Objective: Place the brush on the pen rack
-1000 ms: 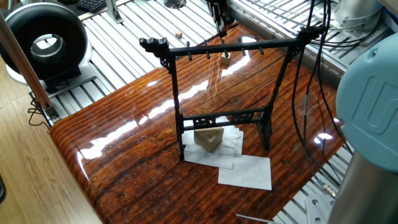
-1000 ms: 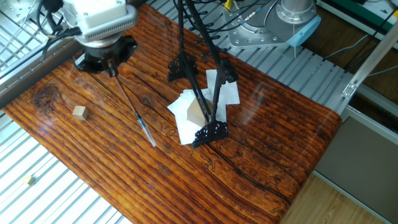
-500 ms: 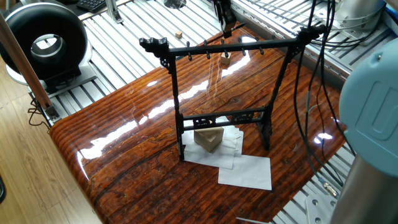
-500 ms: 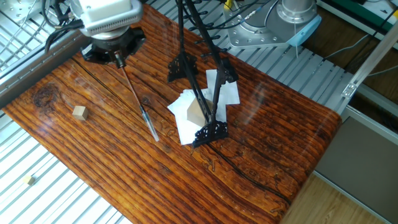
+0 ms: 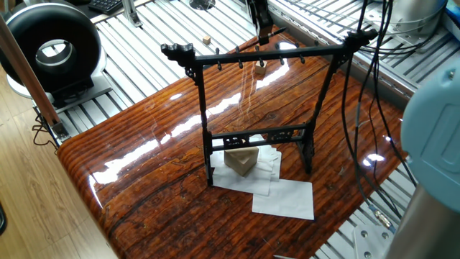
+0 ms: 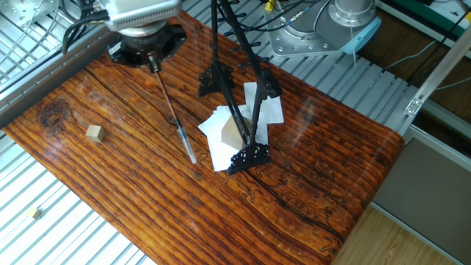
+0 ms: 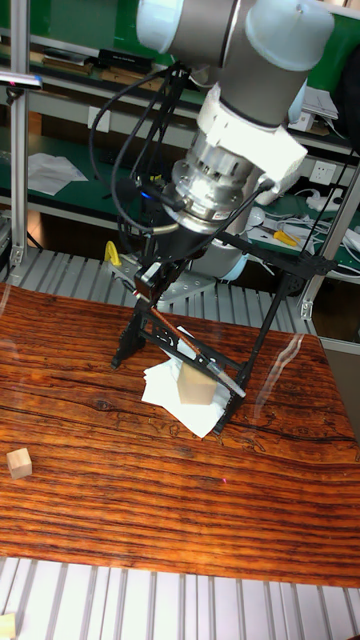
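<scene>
Gripper clamped on the brush, holding it slanted above the bench, beside the pen rack standing on paper sheets.

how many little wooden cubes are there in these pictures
2, maybe more hidden. One wooden cube lies on the table far from the pen rack; a smaller cube sits on the metal slats beyond the table's edge.

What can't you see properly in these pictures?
- The robot's hand: its fingertips are too small and dark in the tall view; cut off by the top edge in both other views.
- The thin reddish-brown brush: its held end hides under the hand.
- The tall black pen rack: its pegs are too tiny.
</scene>
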